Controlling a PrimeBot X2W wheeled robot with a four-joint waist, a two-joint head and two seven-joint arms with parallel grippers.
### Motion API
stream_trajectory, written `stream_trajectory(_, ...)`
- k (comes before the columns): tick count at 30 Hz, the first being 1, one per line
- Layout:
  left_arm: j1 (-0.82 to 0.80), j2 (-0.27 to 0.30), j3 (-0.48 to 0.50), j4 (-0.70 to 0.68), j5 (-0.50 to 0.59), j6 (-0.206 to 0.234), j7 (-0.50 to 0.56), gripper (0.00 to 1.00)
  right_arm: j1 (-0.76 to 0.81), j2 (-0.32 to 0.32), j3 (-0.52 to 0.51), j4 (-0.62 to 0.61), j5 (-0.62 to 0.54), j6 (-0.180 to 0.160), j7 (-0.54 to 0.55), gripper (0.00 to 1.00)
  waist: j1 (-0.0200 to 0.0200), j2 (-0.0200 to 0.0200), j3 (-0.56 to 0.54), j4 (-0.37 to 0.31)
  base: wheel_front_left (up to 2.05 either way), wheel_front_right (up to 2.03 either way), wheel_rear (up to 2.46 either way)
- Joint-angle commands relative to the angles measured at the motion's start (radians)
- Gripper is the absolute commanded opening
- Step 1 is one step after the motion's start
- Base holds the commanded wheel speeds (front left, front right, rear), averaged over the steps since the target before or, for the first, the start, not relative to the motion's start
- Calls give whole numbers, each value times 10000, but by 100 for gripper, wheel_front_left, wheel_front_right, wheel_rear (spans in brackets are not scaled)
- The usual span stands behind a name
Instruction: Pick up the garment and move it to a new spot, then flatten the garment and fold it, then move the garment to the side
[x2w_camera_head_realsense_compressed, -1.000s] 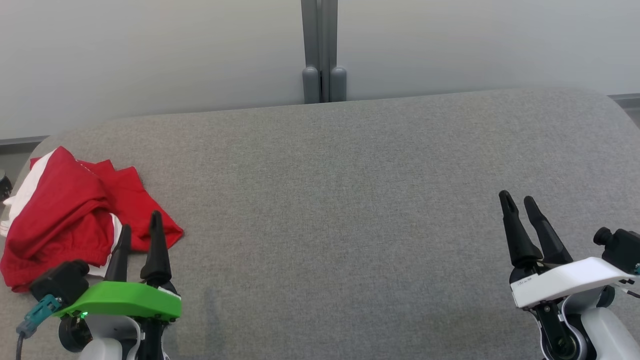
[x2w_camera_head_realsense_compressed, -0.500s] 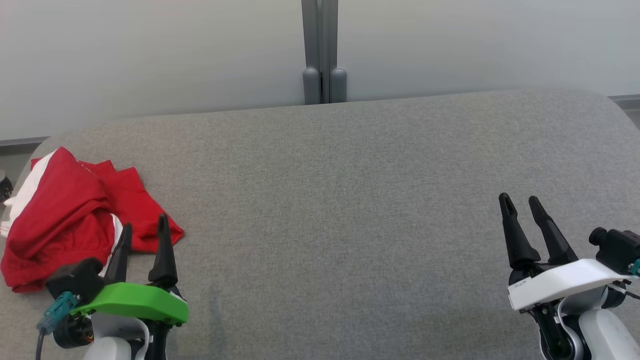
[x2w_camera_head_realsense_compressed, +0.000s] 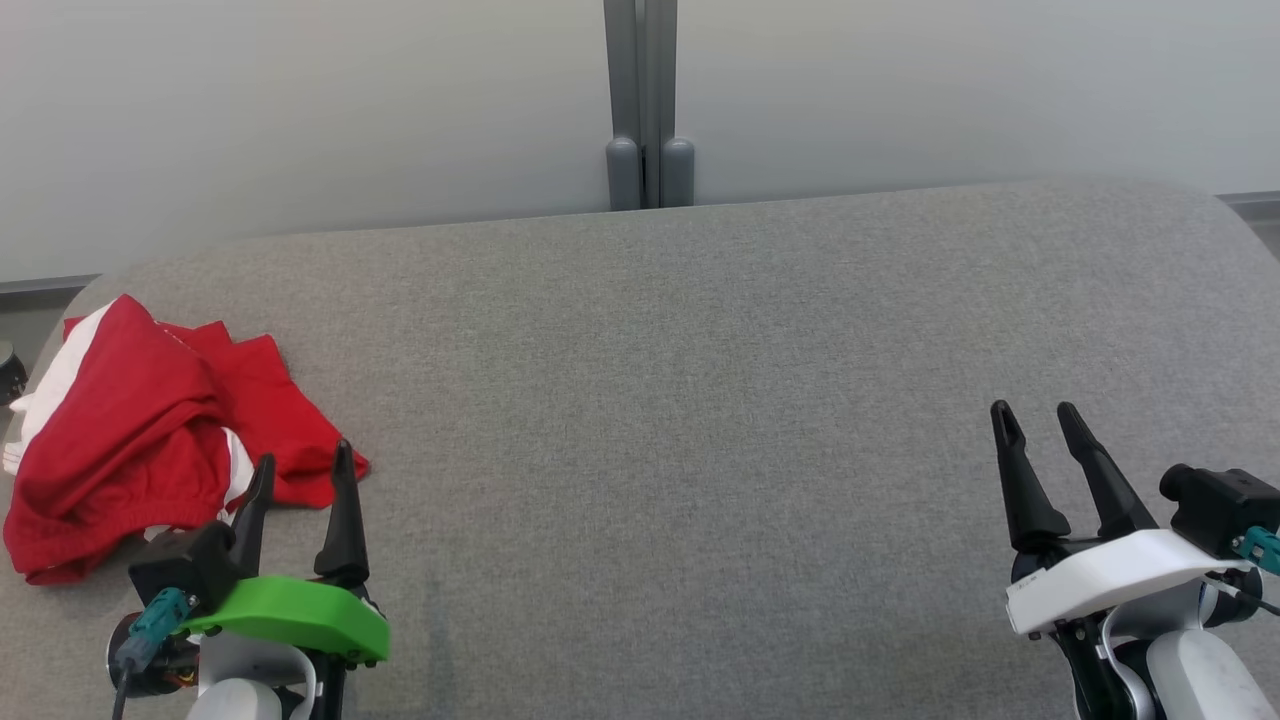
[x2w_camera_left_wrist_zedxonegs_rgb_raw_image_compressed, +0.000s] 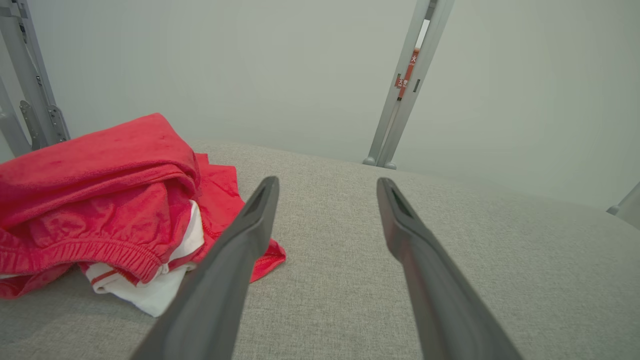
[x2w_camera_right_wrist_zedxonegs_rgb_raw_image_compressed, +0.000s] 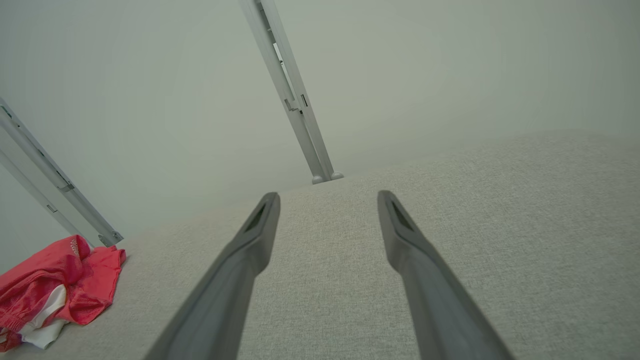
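Left hand (x2w_camera_head_realsense_compressed: 303, 460) is easing back, fingers spread, empty; garment (x2w_camera_head_realsense_compressed: 130, 430) is lying just ahead-left; right hand (x2w_camera_head_realsense_compressed: 1033, 412), also spread, is sitting well apart.

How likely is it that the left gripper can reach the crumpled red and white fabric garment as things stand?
Probably yes. The left gripper stands open right beside the garment, with nothing between them on the grey fabric surface.

Grey table (x2w_camera_head_realsense_compressed: 700, 400) w/ post (x2w_camera_head_realsense_compressed: 645, 90) behind

Crumpled red-and-white garment (x2w_camera_left_wrist_zedxonegs_rgb_raw_image_compressed: 100, 200) on grey cushion (x2w_camera_left_wrist_zedxonegs_rgb_raw_image_compressed: 350, 300), beside spread-fingered left end effector (x2w_camera_left_wrist_zedxonegs_rgb_raw_image_compressed: 326, 182).
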Motion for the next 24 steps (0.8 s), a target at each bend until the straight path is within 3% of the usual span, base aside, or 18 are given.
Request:
stream_trajectory(1,-263,48,-2,21,238,7,-101,100,53,27,-98,-83,-282,5,15,100,0,0,-1,1,0,0,0)
stream_trajectory(24,-436,144,-291,798,1708,-27,-575,100,232,565,-367,-116,-2261,6,220,100,0,0,-43,65,0,0,0)
